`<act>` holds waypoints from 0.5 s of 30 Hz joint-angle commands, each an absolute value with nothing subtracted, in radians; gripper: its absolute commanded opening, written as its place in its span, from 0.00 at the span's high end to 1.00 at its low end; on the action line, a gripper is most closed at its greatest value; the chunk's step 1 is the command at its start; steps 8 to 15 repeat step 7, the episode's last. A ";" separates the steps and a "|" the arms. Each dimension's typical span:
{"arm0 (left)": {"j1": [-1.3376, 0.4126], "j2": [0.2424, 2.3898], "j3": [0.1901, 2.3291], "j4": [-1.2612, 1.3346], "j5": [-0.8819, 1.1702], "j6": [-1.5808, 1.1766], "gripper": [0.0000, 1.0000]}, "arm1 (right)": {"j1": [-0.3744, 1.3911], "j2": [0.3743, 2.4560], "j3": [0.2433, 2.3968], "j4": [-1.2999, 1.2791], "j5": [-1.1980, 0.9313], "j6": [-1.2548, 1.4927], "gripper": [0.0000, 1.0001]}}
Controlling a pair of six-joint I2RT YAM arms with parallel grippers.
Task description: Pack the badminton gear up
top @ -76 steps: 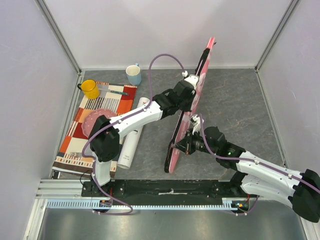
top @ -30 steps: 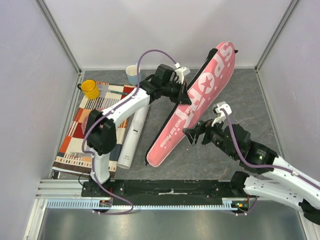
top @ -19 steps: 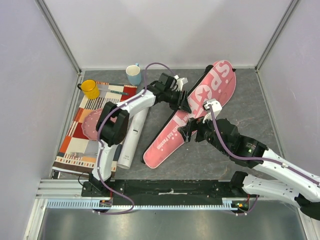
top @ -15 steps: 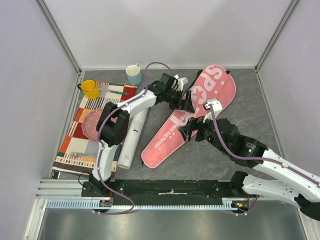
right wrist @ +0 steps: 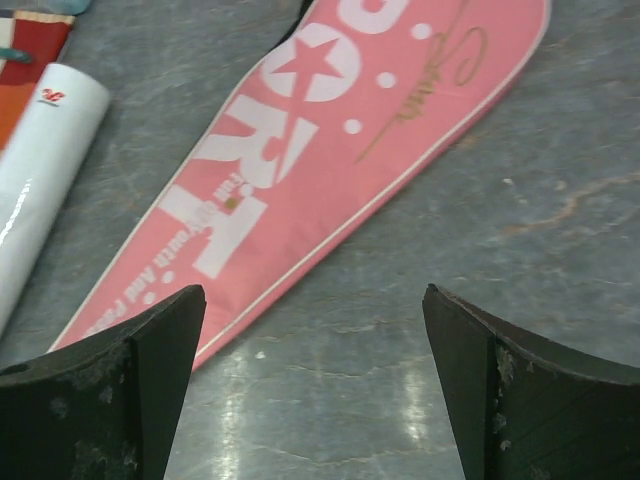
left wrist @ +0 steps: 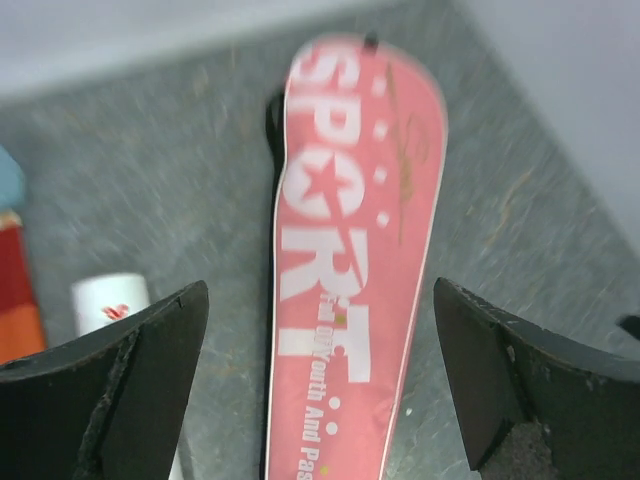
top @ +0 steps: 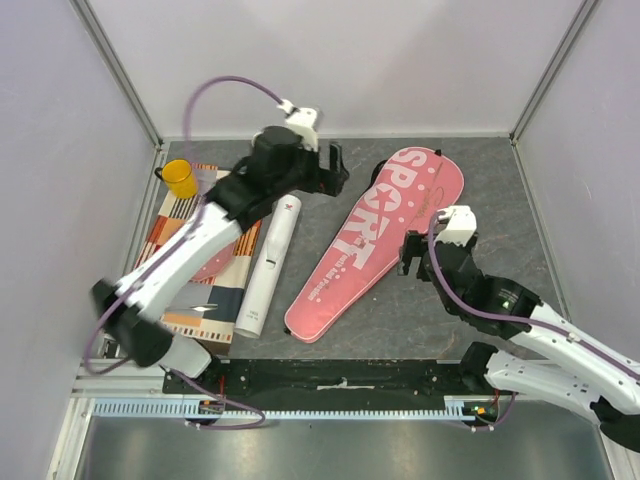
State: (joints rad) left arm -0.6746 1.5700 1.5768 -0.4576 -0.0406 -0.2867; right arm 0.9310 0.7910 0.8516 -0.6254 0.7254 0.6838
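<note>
The long white tube [top: 266, 268] lies flat on the grey surface [top: 480, 200] at 9 o'clock of centre, just beside a striped mat [top: 190, 316], not yet packed. The left jaws hang spread and empty above its far end. The pink "SPORT" racket bag [top: 378, 238] lies flat at centre, tapered end toward 7 o'clock. Rackets and shuttlecocks are not in view. The right jaws hover spread and empty at 4 o'clock of the bag.

Judgement: the tube is next. It should be pinched across its width near mid-length, since a round tube may roll.
</note>
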 commanded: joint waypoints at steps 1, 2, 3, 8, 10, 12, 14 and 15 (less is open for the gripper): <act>-0.695 1.235 1.449 -0.370 -0.186 -0.160 0.02 | 0.930 0.736 0.937 -0.683 0.873 0.586 0.02; -0.695 1.179 1.421 -0.315 -0.167 -0.126 0.02 | 0.928 0.726 0.959 -0.658 0.864 0.516 0.02; -0.695 1.131 1.396 -0.287 -0.131 -0.112 0.02 | 0.928 0.706 0.997 -0.643 0.859 0.482 0.02; -0.695 0.869 1.312 -0.198 -0.029 -0.048 0.00 | 0.928 0.571 1.028 -0.461 0.853 0.272 0.02; -0.695 0.869 1.312 -0.198 -0.029 -0.048 0.00 | 0.928 0.571 1.028 -0.461 0.853 0.272 0.02; -0.695 0.869 1.312 -0.198 -0.029 -0.048 0.00 | 0.928 0.571 1.028 -0.461 0.853 0.272 0.02; -0.695 0.869 1.312 -0.198 -0.029 -0.048 0.00 | 0.928 0.571 1.028 -0.461 0.853 0.272 0.02; -0.695 0.869 1.312 -0.198 -0.029 -0.048 0.00 | 0.928 0.571 1.028 -0.461 0.853 0.272 0.02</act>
